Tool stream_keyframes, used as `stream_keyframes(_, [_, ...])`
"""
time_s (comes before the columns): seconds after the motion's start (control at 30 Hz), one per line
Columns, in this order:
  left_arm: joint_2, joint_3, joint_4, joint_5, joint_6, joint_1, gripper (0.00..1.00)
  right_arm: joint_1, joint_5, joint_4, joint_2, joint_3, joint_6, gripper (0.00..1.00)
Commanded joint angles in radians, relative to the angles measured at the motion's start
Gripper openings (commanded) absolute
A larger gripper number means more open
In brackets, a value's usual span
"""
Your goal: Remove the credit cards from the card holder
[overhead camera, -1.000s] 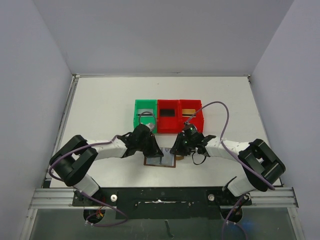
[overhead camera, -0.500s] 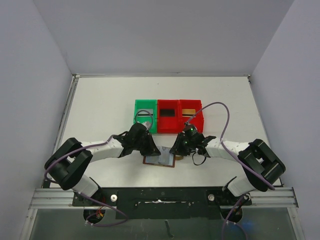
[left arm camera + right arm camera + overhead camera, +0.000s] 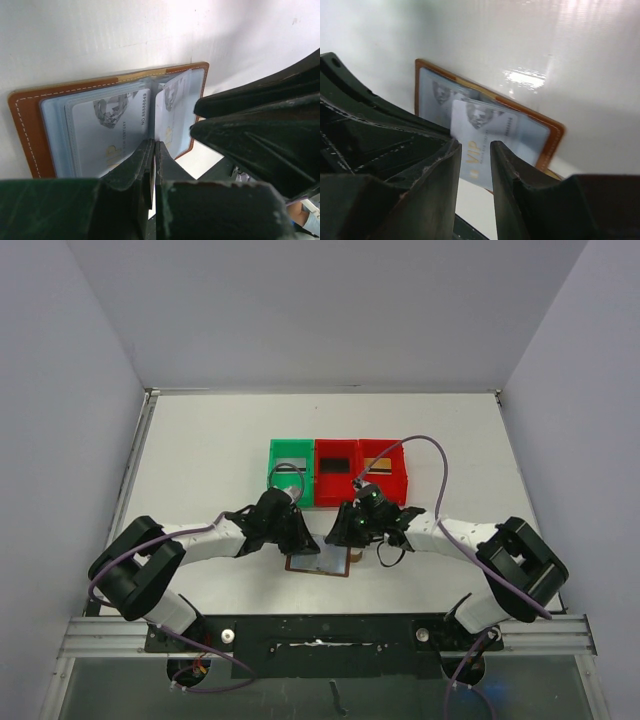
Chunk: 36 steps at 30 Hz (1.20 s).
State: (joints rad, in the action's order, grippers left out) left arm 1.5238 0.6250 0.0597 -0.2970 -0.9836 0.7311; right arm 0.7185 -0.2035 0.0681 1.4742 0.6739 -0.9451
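Note:
The card holder (image 3: 322, 563) lies open on the table, brown leather (image 3: 25, 125) with pale blue pockets. One grey credit card (image 3: 107, 130) sits in its left pocket, another (image 3: 172, 107) in the right. My left gripper (image 3: 154, 146) (image 3: 303, 540) is shut, its tips pinching the edge of the right pocket's card. In the right wrist view a card marked VIP (image 3: 482, 131) sticks partway out over the holder's middle fold. My right gripper (image 3: 475, 145) (image 3: 338, 537) hangs just over that card, jaws a little apart, nothing pinched between them.
A green bin (image 3: 290, 472) and two red bins (image 3: 337, 472) (image 3: 383, 472) stand in a row just behind the card holder. The two grippers are close together, and the right fingers (image 3: 260, 125) fill the right side of the left wrist view.
My right gripper has shifted left over the card holder and its jaws have parted a little. The left gripper stays shut on a card's edge, its arm drawn slightly back.

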Motion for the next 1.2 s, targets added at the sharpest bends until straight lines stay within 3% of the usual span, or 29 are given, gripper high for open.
stream_keyframes(0.0, [-0.024, -0.003, 0.059, -0.021, 0.004, -0.004, 0.00, 0.032, -0.011, -0.034, 0.057, 0.050, 0.001, 0.31])
stream_keyframes(0.2, [-0.056, -0.012, 0.038, 0.002, 0.003, -0.006, 0.00, 0.031, 0.071, 0.042, 0.068, 0.032, -0.025, 0.30])
stream_keyframes(0.63, [-0.086, -0.003, -0.030, 0.025, 0.031, -0.020, 0.00, 0.022, 0.058, 0.025, 0.094, 0.009, -0.025, 0.29])
stream_keyframes(0.97, [-0.095, -0.039, 0.022, -0.021, 0.027, -0.053, 0.00, 0.017, 0.037, 0.008, 0.092, 0.013, -0.013, 0.29])
stream_keyframes(1.17, [-0.059, -0.073, 0.175, -0.100, -0.037, -0.051, 0.15, 0.018, 0.034, 0.002, 0.102, 0.012, -0.015, 0.29])
